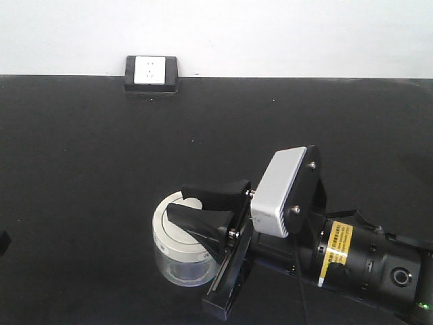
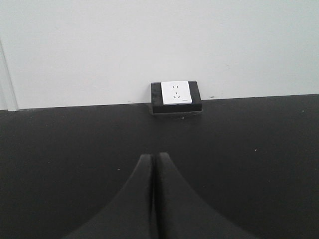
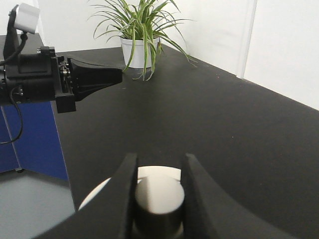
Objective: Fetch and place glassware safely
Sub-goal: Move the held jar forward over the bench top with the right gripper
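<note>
On the black tabletop (image 1: 81, 169), near six o'clock in the front view, the right arm (image 1: 352, 250) reaches in from four o'clock. Its right pincer (image 1: 177, 201), only narrowly parted, straddles the glass jar (image 1: 177, 267), fingers seemingly pressed against the knob (image 3: 158, 196) of the cream lid (image 1: 162, 223). The left pincer (image 2: 153, 157) is closed on nothing; the grasp looks made, but the jar sits on the tabletop, so lifting, carrying and setting down remain.

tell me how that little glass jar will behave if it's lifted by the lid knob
The jar looks squat and wide, so probably tip-resistant. Its clear glass is likely fragile and slick. The right claw straddles only the knob on the lid; if that lid sits loose, it may lift off alone.
</note>
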